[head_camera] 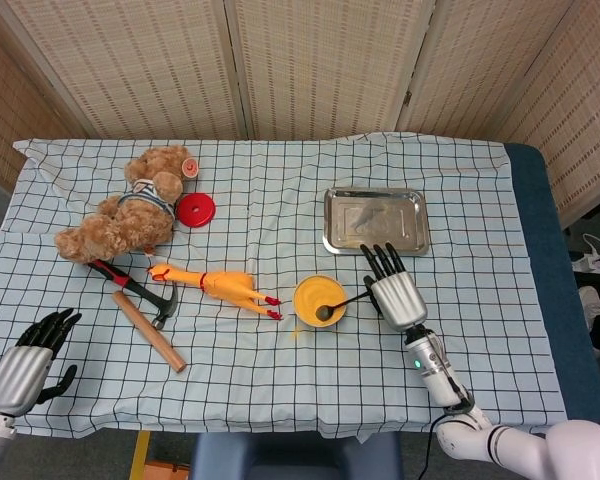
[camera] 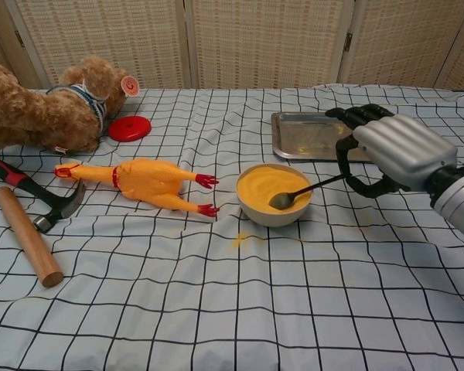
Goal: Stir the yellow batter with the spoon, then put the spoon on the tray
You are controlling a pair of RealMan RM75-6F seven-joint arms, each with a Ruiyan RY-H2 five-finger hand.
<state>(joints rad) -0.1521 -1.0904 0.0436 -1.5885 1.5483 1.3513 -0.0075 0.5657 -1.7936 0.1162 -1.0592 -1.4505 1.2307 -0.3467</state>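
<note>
Tray (head_camera: 376, 220): polished metal, reflective. Spoon (camera: 303, 192): shiny metal. Tablecloth (head_camera: 280, 370): matt checked cloth, creased. Bear (head_camera: 120, 212): plush. Hammer (head_camera: 148, 328): rubber-grip handle. Chicken (camera: 151, 182): glossy rubber.

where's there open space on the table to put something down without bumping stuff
Bare cloth runs along the near edge between the left hand and right hand, and at the far edge behind the tray. Crowded: teddy bear, red lid, hammer, rubber chicken; also bowl with spoon.
</note>
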